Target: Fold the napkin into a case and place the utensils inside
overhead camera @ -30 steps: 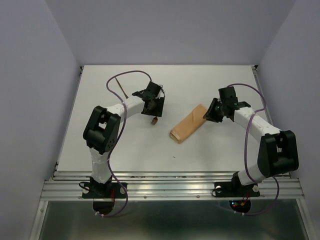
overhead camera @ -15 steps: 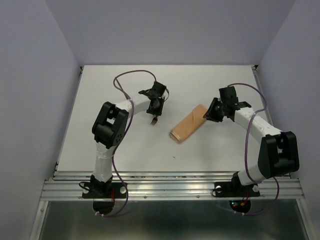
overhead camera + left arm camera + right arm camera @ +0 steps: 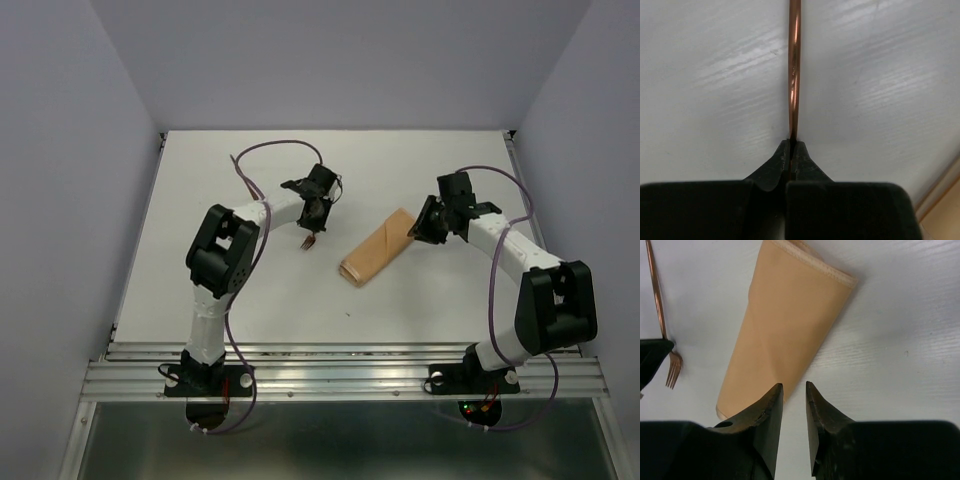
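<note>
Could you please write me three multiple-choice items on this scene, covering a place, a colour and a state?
1. Seen from above, the case lies where from the fork? A) left B) right C) beneath
2. The fork's colour? A) silver B) white C) copper
3. The left gripper is: A) shut on the fork B) shut on the case C) wide open
Answers: 1 B, the case sits right of the fork; 2 C, the fork gleams copper in both wrist views; 3 A, the jaws pinch the fork in the left wrist view.
</note>
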You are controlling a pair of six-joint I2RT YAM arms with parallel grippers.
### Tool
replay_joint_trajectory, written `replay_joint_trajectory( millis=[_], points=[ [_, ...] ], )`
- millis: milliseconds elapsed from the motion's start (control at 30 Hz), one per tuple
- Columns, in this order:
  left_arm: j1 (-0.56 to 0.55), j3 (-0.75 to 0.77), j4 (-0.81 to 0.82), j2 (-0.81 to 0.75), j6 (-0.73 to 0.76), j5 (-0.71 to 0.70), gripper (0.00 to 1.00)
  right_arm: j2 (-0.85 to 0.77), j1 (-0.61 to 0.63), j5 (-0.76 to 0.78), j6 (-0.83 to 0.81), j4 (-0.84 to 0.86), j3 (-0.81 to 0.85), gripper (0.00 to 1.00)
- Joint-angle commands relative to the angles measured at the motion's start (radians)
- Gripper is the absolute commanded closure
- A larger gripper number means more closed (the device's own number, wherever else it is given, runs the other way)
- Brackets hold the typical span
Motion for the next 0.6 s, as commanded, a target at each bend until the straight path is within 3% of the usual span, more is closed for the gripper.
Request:
replay_joint_trajectory(
  millis=[0, 200, 567],
  points=[
    [-0.011, -0.027, -0.022, -0.156, 0.051, 0.130, 1.00, 0.082, -0.008, 0.119, -0.031, 0.006, 0.098, 0.70],
    [-0.077, -0.050, -0.075, -0.251, 0.085, 0.170, 1.00, 0.277, -0.018, 0.230, -0.054, -0.021, 0.260, 0.75],
    [-0.170, -0.029, -0.174, -0.243, 0.112, 0.272, 1.00, 0.478, -0.018, 0.230, -0.080, -0.063, 0.409, 0.82]
  ],
)
